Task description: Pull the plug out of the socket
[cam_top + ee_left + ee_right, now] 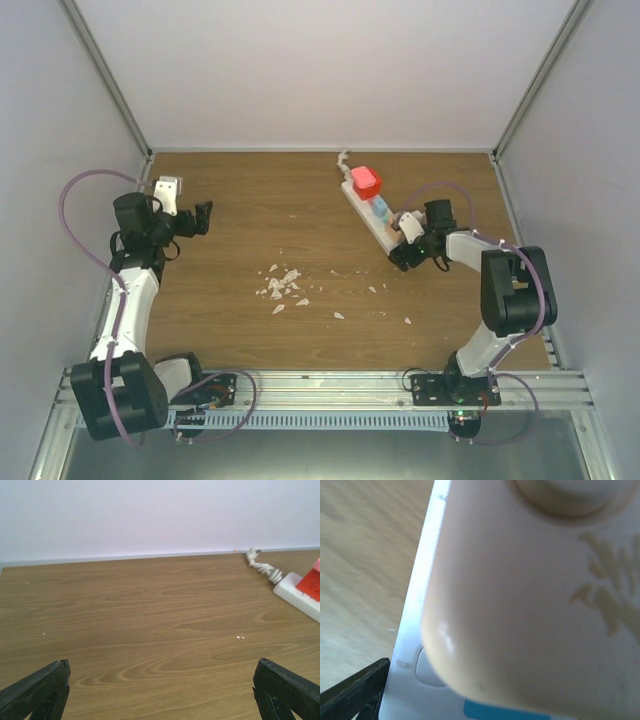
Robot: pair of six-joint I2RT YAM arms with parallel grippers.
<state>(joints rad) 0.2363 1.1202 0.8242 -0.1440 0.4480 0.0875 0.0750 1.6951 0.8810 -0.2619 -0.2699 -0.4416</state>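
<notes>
Socket (377, 212) lies diagonally on the wooden table (250, 200), right of centre in the top view. Its far end points toward the back wall and its near end runs down-right. A short twisted white cord (343, 158) leads from the far end to the wall. Red plug (365, 181) sits in the outlet at that far end and stands up from the strip, still seated.

Right gripper (405, 255) is at the strip's near end, right on top of it or touching. The right wrist view is very close and blurred. It shows a cream panel (530, 605) with a faint leaf-like mark, the white strip edge, and a bit of blue panel (505, 712) at the bottom. Only one black finger (355, 692) shows, in the lower left corner, so I can't tell if the jaws are clamped or loose.

Left gripper (203, 216) is at the left side of the table, well apart from the socket and holding nothing. In the left wrist view its fingers (40, 690) are spread wide over bare wood, with the strip and plug at the right edge.

White scraps (282, 286) are scattered mid-table, between the two arms.
</notes>
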